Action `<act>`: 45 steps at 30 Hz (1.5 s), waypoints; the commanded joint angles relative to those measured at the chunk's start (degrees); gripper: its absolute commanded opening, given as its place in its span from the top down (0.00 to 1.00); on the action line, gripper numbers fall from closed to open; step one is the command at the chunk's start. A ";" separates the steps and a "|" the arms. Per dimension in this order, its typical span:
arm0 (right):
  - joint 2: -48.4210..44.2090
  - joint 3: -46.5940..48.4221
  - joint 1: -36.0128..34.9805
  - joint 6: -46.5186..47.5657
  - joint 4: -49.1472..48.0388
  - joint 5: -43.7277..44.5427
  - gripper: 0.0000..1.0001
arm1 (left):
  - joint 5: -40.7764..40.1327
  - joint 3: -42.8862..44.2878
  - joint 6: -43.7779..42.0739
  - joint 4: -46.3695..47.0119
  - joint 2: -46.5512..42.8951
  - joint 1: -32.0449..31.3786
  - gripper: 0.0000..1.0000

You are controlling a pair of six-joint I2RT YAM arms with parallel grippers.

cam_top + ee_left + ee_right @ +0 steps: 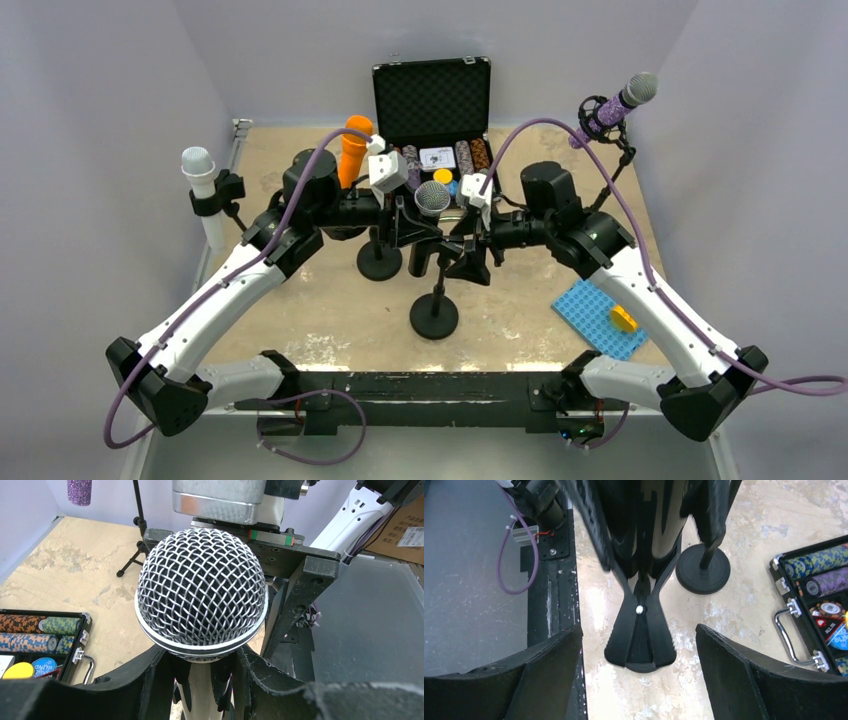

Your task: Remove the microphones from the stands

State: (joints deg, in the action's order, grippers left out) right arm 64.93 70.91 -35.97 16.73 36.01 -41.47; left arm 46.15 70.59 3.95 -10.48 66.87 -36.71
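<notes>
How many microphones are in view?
4: white microphone at the left edge; orange microphone beside the open case; mesh-headed microphone at centre, in the left pincer; purple microphone upper right. More may be hidden.

The top view looks down from behind the arm bases (170,390) over the whole worktop (300,320). The left wrist view sits right against the microphone (200,590). The right wrist view looks steeply down. Both wrist views share the chip case (45,635).
</notes>
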 commanded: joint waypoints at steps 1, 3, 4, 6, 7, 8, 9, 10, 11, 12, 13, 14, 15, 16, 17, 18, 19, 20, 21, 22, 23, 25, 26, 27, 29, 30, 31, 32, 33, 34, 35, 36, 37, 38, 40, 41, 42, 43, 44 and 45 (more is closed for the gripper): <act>2.33 6.44 -0.20 2.87 1.14 -0.81 0.14 | 0.92 2.30 1.30 4.77 0.82 0.21 1.00; 3.03 8.31 -0.24 4.44 2.87 -2.19 0.18 | 1.29 2.45 1.16 4.77 1.00 0.23 1.00; 3.30 8.85 -0.21 5.27 3.86 -2.95 0.20 | 1.37 2.47 1.15 4.72 0.96 0.23 1.00; 3.24 8.87 -0.23 5.97 4.89 -3.25 0.24 | 1.55 2.37 0.84 4.28 0.78 0.23 1.00; 3.05 8.46 -0.23 6.35 5.05 -3.09 0.27 | 1.75 2.28 0.37 3.87 0.57 0.21 1.00; 2.82 8.14 -0.24 6.67 5.31 -2.83 0.28 | 1.86 2.15 0.11 3.50 0.38 0.22 1.00; 2.59 7.75 -0.22 7.00 5.52 -2.53 0.29 | 1.88 2.02 -0.10 3.17 0.15 0.21 1.00; 2.37 7.53 -0.22 7.19 5.62 -2.19 0.29 | 1.99 1.81 -0.20 2.96 -0.06 0.23 1.00; 2.17 7.29 -0.21 7.30 5.77 -1.85 0.29 | 2.01 1.63 -0.20 2.85 -0.29 0.23 1.00; 2.00 7.21 -0.20 7.41 5.90 -1.46 0.29 | 2.10 1.47 -0.25 2.70 -0.40 0.23 1.00; 1.96 7.08 -0.23 7.43 5.99 -1.11 0.29 | 2.18 1.28 -0.24 2.80 -0.54 0.19 1.00; 1.95 6.98 -0.24 7.44 6.19 -0.78 0.29 | 2.24 1.12 -0.25 2.82 -0.67 0.23 1.00; 1.96 6.96 -0.22 7.47 6.37 -0.46 0.29 | 2.32 1.01 -0.25 2.90 -0.84 0.23 1.00; 2.04 6.93 -0.23 7.51 6.59 -0.06 0.29 | 2.28 0.93 -0.25 2.92 -0.98 0.23 1.00; 2.12 6.83 -0.18 7.46 6.67 0.49 0.29 | 2.30 0.88 -0.25 2.88 -1.02 0.23 1.00; 2.14 6.80 -0.23 7.44 6.70 0.73 0.29 | 2.28 0.86 -0.29 2.89 -1.14 0.23 1.00; 2.16 6.83 -0.24 7.39 6.70 0.79 0.31 | 2.26 0.75 -0.44 2.85 -1.19 0.21 1.00; 2.14 6.81 -0.25 7.44 6.71 0.78 0.32 | 2.24 0.72 -0.57 2.68 -1.22 0.23 1.00; 2.18 6.91 -0.22 7.44 6.73 0.71 0.33 | 2.20 0.77 -0.67 2.53 -1.33 0.22 1.00; 2.18 6.88 -0.23 7.38 6.65 0.70 0.34 | 2.19 0.78 -0.77 2.49 -1.35 0.23 1.00; 2.14 6.94 -0.24 7.33 6.64 0.69 0.36 | 2.19 0.78 -0.78 2.48 -1.39 0.20 1.00; 2.10 7.00 -0.22 7.70 6.81 0.69 0.38 | 2.21 0.86 -0.86 2.47 -1.39 0.22 1.00; 1.99 7.04 -0.24 7.97 6.99 0.69 0.41 | 2.19 0.87 -0.87 2.48 -1.39 0.22 1.00; 1.90 7.07 -0.20 8.19 7.07 0.69 0.44 | 2.19 0.87 -0.87 2.36 -1.39 0.23 1.00; 1.58 6.93 -0.24 8.67 7.51 0.57 0.51 | 2.28 0.87 -0.93 2.27 -1.39 0.23 1.00; 1.45 6.83 -0.20 9.06 7.87 0.46 0.55 | 2.32 0.79 -0.95 2.26 -1.48 0.23 1.00; 1.35 6.82 -0.24 9.53 8.16 0.29 0.61 | 2.23 0.72 -0.96 2.30 -1.49 0.23 1.00; 1.36 6.74 -0.24 9.96 8.52 0.30 0.66 | 2.24 0.63 -1.03 2.24 -1.57 0.22 1.00; 1.28 6.58 -0.25 10.40 8.82 0.32 0.73 | 2.26 0.61 -1.12 2.16 -1.63 0.23 1.00; 1.06 6.37 -0.25 10.69 8.98 0.53 0.80 | 2.32 0.53 -1.20 2.02 -1.71 0.23 1.00; 0.86 6.07 -0.25 10.95 8.95 0.89 0.97 | 2.28 0.56 -1.22 1.89 -1.83 0.23 1.00; 0.63 5.74 -0.25 10.99 8.73 1.33 1.00 | 2.39 0.59 -1.29 1.83 -1.91 0.23 1.00; 0.39 5.35 -0.22 10.86 8.42 1.84 1.00 | 2.41 0.62 -1.35 1.85 -1.92 0.22 1.00; 0.28 5.01 -0.24 10.68 8.17 2.26 1.00 | 2.57 0.74 -1.39 1.87 -1.95 0.20 1.00; 0.19 4.66 -0.20 10.63 7.97 2.62 1.00 | 2.95 1.13 -1.33 1.87 -1.99 0.23 1.00; 0.14 4.31 -0.23 10.65 7.89 2.67 1.00 | 3.23 1.44 -1.18 1.81 -1.85 0.27 1.00; 0.13 4.13 -0.20 10.53 7.85 2.82 1.00 | 3.57 1.94 -1.07 1.78 -1.81 0.30 1.00; 0.16 3.94 -0.18 10.40 7.73 3.16 1.00 | 3.93 2.56 -0.97 1.74 -1.81 0.32 1.00; 0.18 3.77 -0.14 10.35 7.64 3.49 1.00 | 4.02 3.35 -0.88 1.42 -1.91 0.37 1.00; 0.17 3.61 -0.19 10.37 7.61 3.77 1.00 | 4.03 4.61 -0.96 1.05 -1.84 0.40 1.00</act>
State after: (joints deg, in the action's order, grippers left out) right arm 65.45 75.57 -36.12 26.65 43.86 -40.25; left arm 48.25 70.74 3.31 -10.52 66.39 -36.62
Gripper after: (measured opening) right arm 0.344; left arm 0.444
